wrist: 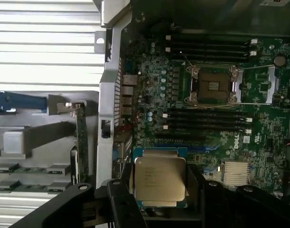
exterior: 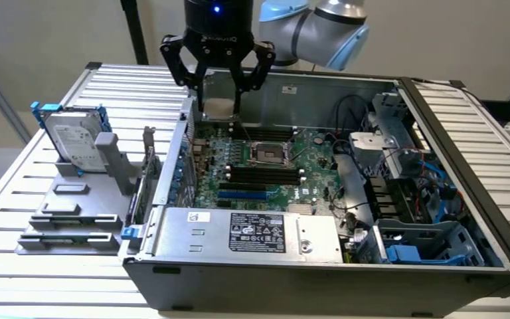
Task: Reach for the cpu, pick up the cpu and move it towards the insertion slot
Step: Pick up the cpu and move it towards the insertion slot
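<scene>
The cpu point(exterior: 218, 106) is a small square chip hanging over the left part of the open computer case, its pale side showing in the exterior view. My gripper point(exterior: 220, 100) is shut on it, one black finger on each side. The wrist view has the silvery top of the cpu point(wrist: 160, 184) between the dark fingers point(wrist: 120, 202). The insertion slot point(exterior: 268, 154) is the open square socket on the green motherboard, below the chip and toward the exterior view's right. The wrist view has that insertion slot point(wrist: 213, 85) with its metal frame lifted.
A silver hard drive point(exterior: 74, 136) in a blue bracket stands on a grey holder at the exterior view's left. The power supply point(exterior: 246, 232) fills the case's near side. Cables and drive cages point(exterior: 397, 173) crowd the right. Memory slots point(exterior: 259, 176) flank the socket.
</scene>
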You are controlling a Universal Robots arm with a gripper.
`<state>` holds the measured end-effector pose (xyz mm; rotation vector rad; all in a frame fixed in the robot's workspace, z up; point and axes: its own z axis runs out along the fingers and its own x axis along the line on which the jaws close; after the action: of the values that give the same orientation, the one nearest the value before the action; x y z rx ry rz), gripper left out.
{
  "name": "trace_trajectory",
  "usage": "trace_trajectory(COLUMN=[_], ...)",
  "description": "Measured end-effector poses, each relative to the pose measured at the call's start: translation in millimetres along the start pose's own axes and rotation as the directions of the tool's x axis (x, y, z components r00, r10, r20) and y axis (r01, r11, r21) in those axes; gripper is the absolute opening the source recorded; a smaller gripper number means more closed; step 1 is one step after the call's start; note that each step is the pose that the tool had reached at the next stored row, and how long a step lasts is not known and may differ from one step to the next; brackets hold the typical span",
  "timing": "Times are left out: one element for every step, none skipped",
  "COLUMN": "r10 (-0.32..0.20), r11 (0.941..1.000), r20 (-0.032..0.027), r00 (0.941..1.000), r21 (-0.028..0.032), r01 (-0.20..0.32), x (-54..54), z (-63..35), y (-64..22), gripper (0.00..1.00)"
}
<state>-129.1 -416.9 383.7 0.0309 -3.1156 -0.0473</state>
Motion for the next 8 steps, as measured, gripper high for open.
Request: trace_trajectory(r10=[0.000, 0.000, 0.000, 0.000, 0.000, 0.000, 0.000, 0.000], r11=[1.0000, 1.0000, 1.0000, 1.0000, 1.0000, 1.0000, 1.0000, 1.0000], r20=[0.0000, -0.0001, 0.0000, 0.0000, 0.0001, 0.0000, 0.0000, 0.0000], r00=[1.0000, 1.0000, 1.0000, 1.0000, 1.0000, 1.0000, 1.0000, 1.0000], r21=[-0.0001, -0.0001, -0.0001, -0.0002, -0.0001, -0.0001, -0.0002, -0.0002], r01=[0.000, 0.000, 0.000, 0.000, 0.000, 0.000, 0.000, 0.000], x=[-2.7, -5.3, -7.9, -10.4, -12.9, -15.4, -18.0, -20.4], z=[0.0, -0.1, -0.1, 0.0, -0.1, -0.1, -0.1, -0.1], y=[1.3, 2.8, 4.3, 5.8, 7.4, 9.0, 10.7, 12.3], gripper=[0.54, 0.54, 0.54, 0.54, 0.54, 0.54, 0.54, 0.54])
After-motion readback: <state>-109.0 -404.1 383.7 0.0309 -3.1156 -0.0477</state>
